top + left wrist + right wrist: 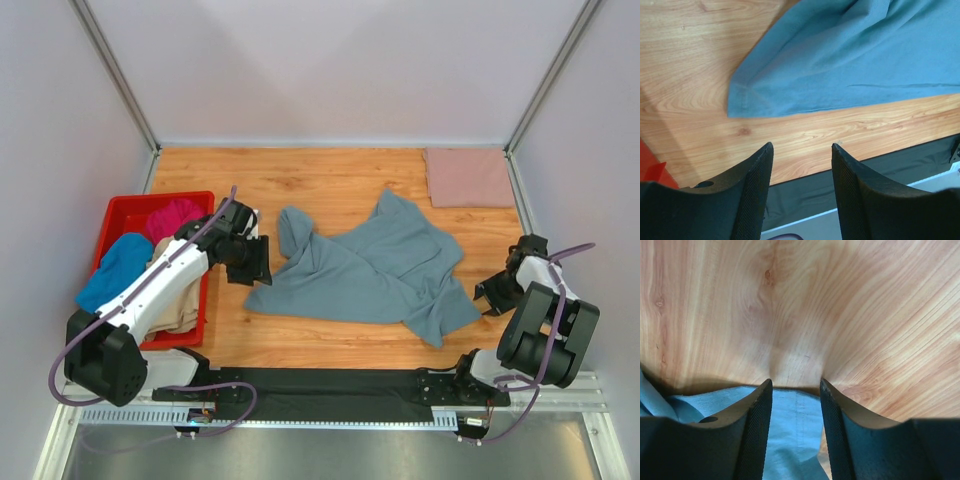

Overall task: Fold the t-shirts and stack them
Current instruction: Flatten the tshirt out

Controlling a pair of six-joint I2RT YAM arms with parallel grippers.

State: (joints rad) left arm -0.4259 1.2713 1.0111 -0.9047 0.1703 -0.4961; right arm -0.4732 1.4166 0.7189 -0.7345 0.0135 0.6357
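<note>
The grey shirt [370, 270] is lying crumpled and half twisted mid-table [300, 180], with one sleeve flopped over at the back left. It's thin floppy cloth, light, zero stiffness, so I'd guess it sags and drags wherever it isn't held. Corners and hems look like the spots to pinch, not the bunched middle. The left gripper [802, 147] is apart and empty, hovering just off the near left corner. The right gripper [795, 382] is apart too, with the right-side hem under its fingers but nothing pinched. A folded pink shirt [468, 177] sits in the back right corner, well apart. The red bin [150, 198], holding a blue shirt [115, 268], magenta shirt [175, 215] and beige shirt [182, 308], sits right under the left arm, so that's the thing not to bump.
</note>
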